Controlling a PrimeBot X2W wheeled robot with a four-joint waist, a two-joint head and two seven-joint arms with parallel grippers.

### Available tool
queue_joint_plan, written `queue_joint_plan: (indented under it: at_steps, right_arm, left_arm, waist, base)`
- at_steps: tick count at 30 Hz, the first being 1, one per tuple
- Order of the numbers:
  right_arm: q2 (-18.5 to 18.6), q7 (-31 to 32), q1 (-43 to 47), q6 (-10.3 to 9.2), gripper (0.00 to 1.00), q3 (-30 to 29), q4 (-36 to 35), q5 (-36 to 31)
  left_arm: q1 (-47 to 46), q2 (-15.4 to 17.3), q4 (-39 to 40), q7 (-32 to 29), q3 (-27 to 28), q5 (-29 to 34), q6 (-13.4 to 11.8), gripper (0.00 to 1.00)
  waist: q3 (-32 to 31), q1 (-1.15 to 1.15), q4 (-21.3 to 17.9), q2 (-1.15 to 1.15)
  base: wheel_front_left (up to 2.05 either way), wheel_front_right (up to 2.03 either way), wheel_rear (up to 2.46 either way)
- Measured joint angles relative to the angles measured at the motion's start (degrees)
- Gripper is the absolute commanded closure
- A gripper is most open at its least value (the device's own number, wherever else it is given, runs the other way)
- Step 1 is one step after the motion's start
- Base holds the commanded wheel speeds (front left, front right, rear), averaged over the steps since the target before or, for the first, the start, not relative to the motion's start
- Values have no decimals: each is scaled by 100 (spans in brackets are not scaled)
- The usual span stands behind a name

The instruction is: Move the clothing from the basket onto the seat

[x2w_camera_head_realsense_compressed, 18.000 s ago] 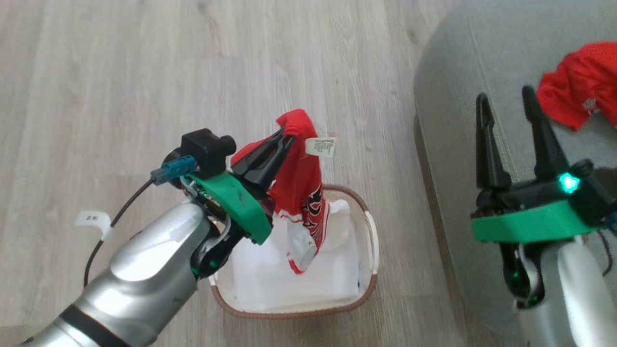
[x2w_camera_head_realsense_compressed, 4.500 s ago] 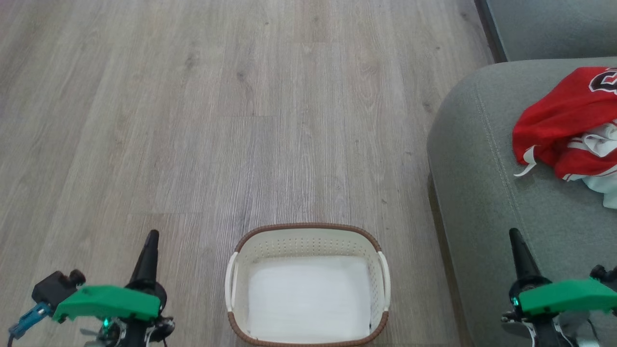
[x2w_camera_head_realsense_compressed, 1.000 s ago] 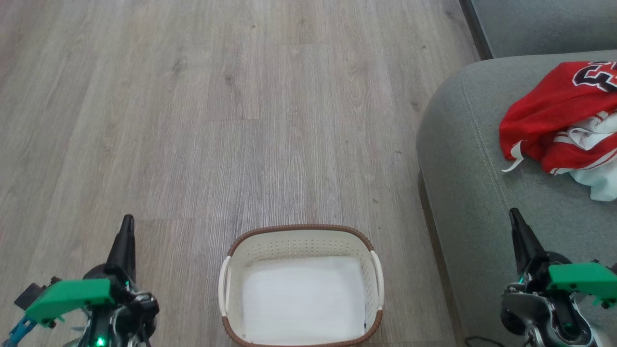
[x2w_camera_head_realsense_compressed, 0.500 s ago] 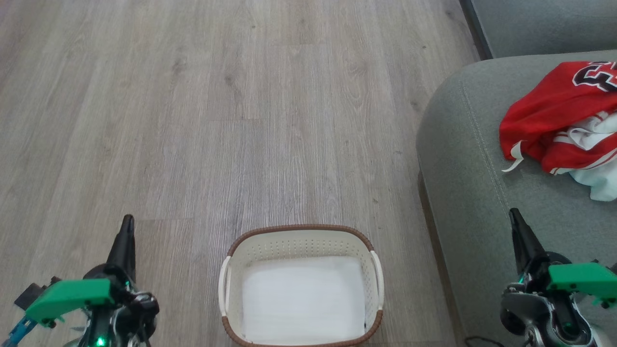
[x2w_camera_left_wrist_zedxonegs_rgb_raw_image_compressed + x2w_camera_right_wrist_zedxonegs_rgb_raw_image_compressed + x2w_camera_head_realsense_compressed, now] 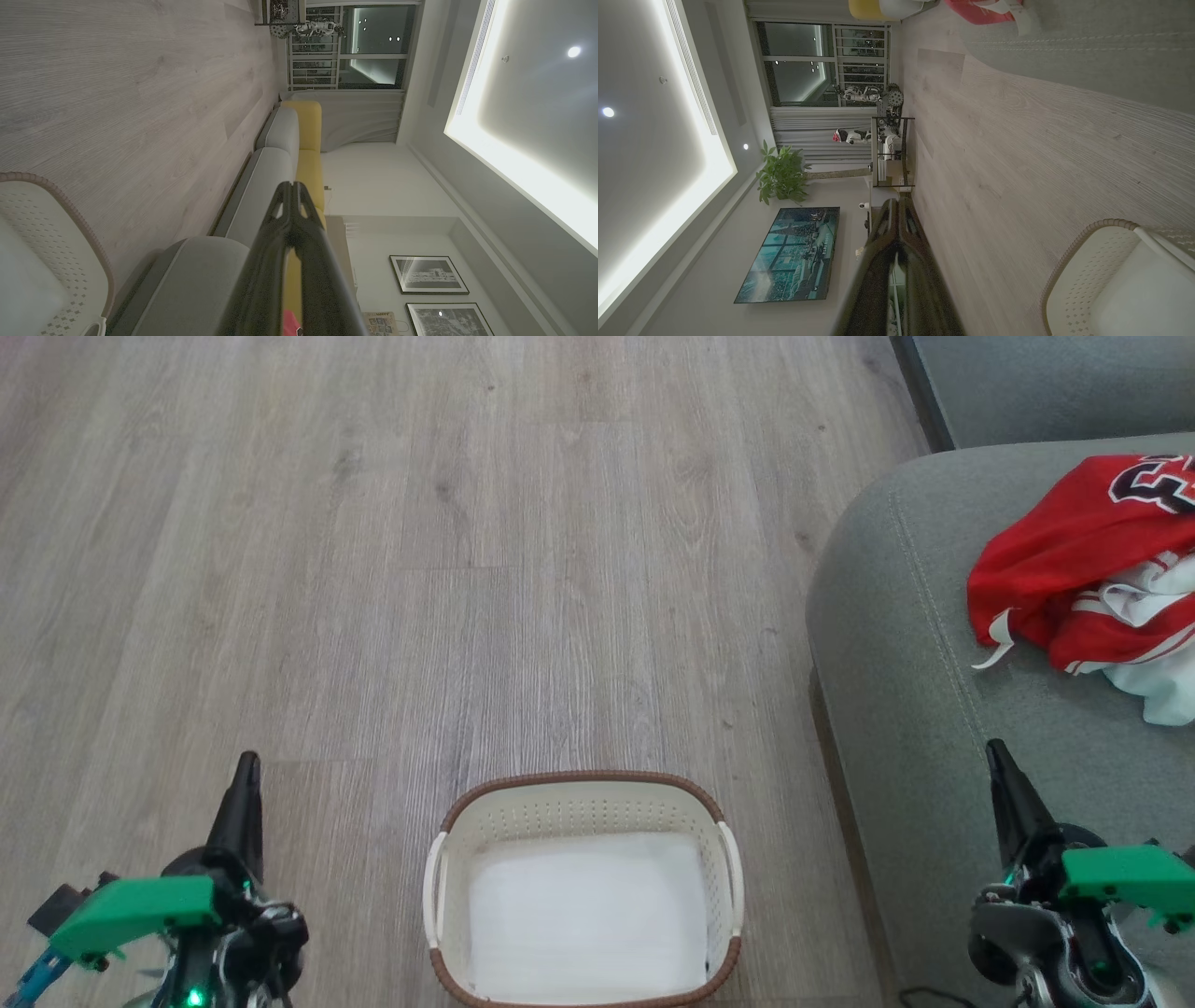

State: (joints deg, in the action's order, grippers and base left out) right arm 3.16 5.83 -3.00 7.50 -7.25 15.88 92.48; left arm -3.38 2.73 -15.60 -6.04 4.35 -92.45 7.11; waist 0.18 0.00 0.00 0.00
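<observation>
The red and white clothing [image 5: 1055, 560] is heaped on the seat [image 5: 906, 691], at one o'clock from the right gripper [image 5: 995, 751], the nearer one. The basket [image 5: 583, 778] is found empty. The left gripper [image 5: 247, 765] and the right one are closed, nothing held.

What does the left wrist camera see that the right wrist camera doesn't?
Left wrist camera, not the right one: two framed pictures on the wall, and the left gripper with its fingers pressed together. Right wrist camera, not the left one: a leafy plant, a big wall screen, and the right gripper, also shut. Both: the white basket, the wooden floor, the grey seat with a bit of red clothing on it, and the glowing ceiling light.
</observation>
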Motion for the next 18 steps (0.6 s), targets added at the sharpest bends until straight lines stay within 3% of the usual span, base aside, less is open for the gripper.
queue_joint_plan:
  at_steps: [18]
  right_arm:
    - [-14,8,0,0,100,-4,0,0]
  left_arm:
    - [0,-2,0,-1,2,0,0,100]
  waist:
    - [0,0,0,0]
  base:
    - [0,0,0]
